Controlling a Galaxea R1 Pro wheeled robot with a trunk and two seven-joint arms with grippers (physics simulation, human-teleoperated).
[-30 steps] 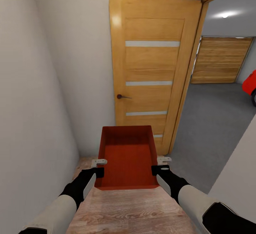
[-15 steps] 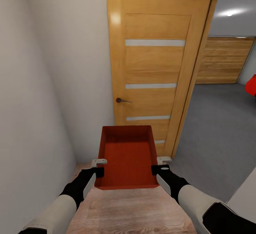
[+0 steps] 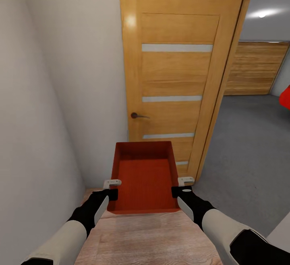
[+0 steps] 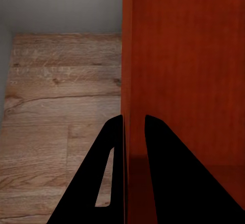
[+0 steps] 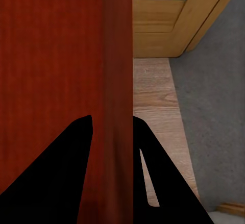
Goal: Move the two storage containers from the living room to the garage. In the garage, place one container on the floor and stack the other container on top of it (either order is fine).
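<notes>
bin (image 3: 145, 176) lower centre, left gripper (image 3: 109, 190) and right gripper (image 3: 183, 187) pinching its side walls | door (image 3: 177, 76) looms larger, view advanced

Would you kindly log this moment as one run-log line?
carrying | storage container held off wood floor | left tool clamps its left wall | right tool clamps its right wall | open door ahead | grey garage floor right
</notes>
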